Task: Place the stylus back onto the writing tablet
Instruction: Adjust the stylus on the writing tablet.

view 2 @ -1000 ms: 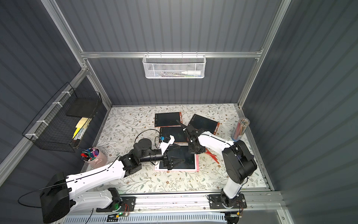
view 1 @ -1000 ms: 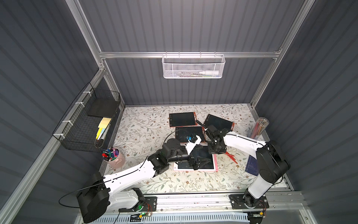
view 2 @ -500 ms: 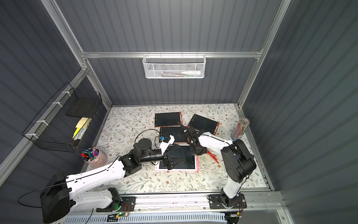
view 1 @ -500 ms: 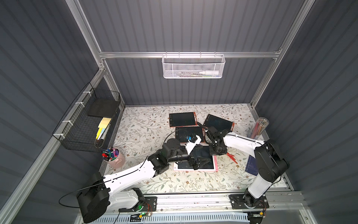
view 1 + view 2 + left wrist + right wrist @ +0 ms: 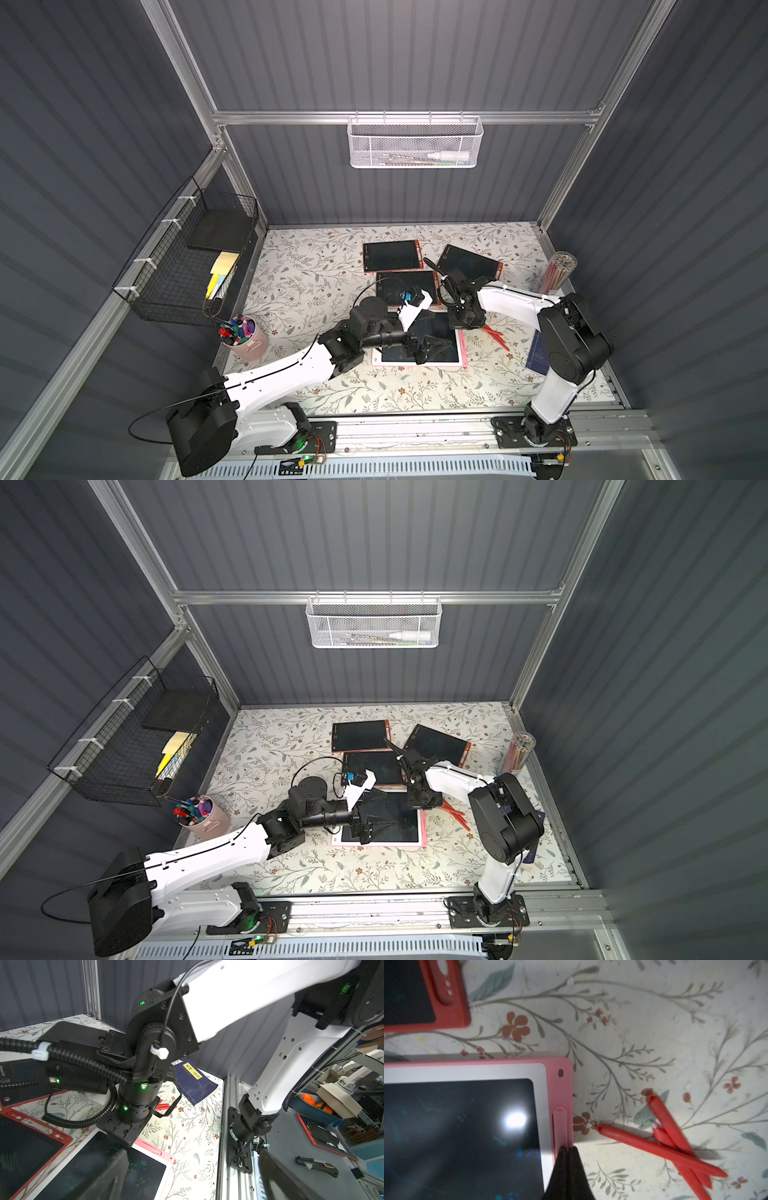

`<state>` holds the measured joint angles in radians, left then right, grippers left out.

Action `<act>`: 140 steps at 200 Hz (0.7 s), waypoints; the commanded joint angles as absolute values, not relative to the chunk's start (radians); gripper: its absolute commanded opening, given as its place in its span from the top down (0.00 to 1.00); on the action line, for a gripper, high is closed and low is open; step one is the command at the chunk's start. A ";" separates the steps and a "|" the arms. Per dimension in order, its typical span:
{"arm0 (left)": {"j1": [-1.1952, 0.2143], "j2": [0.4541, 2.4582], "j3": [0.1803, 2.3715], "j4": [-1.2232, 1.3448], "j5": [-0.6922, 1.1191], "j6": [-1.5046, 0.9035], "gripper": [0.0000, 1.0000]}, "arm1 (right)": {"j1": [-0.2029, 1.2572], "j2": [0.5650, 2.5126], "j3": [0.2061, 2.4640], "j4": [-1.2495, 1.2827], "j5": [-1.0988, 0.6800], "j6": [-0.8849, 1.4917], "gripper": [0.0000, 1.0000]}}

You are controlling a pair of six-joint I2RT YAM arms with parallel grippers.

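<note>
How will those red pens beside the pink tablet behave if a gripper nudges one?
Probably light and stiff: each red pen looks thin and plastic. Being rounded, it may roll on the flat mat. The three lie crossed, so nudging one would likely shift the others.

A robotics lab cell: aluminium framing (image 5: 291,117) and grey panel walls (image 5: 374,54) enclose the floral tabletop (image 5: 316,266), with an arm-mounting rail (image 5: 415,432) along its front edge.
</note>
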<state>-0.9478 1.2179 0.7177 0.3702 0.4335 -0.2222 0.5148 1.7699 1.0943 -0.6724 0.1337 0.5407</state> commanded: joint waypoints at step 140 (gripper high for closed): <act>-0.949 1.223 0.715 0.359 0.421 -0.224 0.01 | 0.435 1.840 1.209 -0.638 0.082 0.498 1.00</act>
